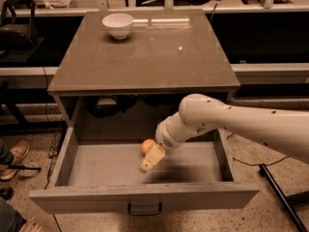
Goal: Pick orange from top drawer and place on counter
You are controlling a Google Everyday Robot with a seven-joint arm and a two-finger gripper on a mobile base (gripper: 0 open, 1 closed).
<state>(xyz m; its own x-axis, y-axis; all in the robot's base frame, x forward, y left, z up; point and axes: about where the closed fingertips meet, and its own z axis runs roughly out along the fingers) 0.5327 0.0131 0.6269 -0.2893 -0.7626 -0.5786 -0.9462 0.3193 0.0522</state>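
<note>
The top drawer (96,168) stands pulled open below the counter (145,57). The orange (147,145) lies on the drawer floor near the middle, partly hidden by my gripper. My gripper (150,159) reaches down into the drawer from the right on a white arm. Its cream fingertip (147,164) sits just in front of the orange, right against it or nearly so.
A white bowl (118,24) stands at the back left of the counter. The drawer front carries a small dark handle (144,210). A shoe (14,158) and a person's leg are on the floor at the left. A dark rod (280,197) lies on the floor at the right.
</note>
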